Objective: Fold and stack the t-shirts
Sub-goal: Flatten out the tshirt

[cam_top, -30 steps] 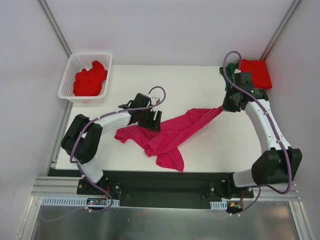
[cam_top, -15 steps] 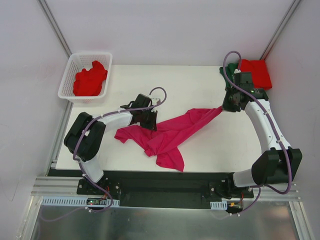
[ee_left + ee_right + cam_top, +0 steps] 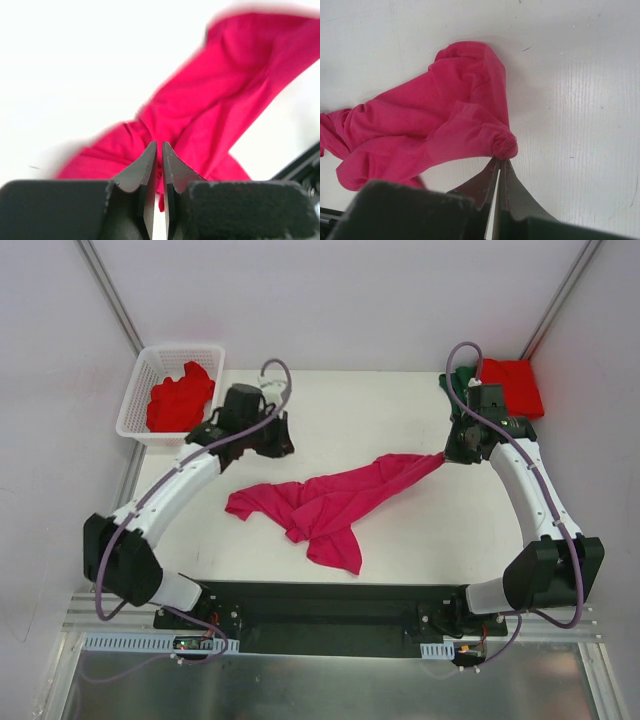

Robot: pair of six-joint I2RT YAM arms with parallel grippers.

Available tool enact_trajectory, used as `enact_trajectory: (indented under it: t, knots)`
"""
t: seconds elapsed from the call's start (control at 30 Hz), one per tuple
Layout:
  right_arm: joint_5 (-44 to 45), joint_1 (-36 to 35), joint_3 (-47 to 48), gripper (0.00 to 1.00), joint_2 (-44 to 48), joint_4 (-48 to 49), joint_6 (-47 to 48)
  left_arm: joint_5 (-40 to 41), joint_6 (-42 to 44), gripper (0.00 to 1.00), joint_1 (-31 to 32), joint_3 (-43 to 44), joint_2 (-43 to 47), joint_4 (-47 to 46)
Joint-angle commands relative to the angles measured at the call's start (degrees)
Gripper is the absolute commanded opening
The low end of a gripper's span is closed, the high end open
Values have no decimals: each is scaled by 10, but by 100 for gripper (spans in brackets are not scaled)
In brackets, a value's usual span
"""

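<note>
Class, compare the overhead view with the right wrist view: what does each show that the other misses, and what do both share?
Overhead only: the white basket holding a crumpled red t-shirt, plus a folded red t-shirt and a dark green t-shirt at the far right corner. Right wrist only: fine marks on the table. Both: the magenta t-shirt, with the right gripper shut on its bunched corner.

walls: plain white | table: white | rails: aluminium

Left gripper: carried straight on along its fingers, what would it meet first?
The magenta-pink t-shirt, whose bunched part lies straight ahead of the left gripper and its closed tips. Nothing shows between them, though how far off the cloth lies is unclear.
</note>
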State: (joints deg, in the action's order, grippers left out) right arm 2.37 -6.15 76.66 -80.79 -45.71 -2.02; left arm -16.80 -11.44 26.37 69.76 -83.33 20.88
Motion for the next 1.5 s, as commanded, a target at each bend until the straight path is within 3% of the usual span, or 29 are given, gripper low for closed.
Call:
enact_trajectory:
  t: [0.0,0.23,0.3,0.5,1.0,1.47]
  knots:
    - [6,-4,20,1,13,1,7,29,55,8,-39,92,74,97]
    - [8,-8,25,1,15,1,4,32,75,9,-60,95,95,123]
    - [7,-9,24,1,14,1,5,13,63,43,-59,75,84,122]
    - [10,-9,18,1,16,1,6,11,38,63,-60,-10,73,52]
    - [9,-11,18,1,14,-2,5,-80,-20,50,-53,-126,22,-117]
    - [11,-11,21,1,13,-4,10,-44,-31,44,18,-139,-61,-187]
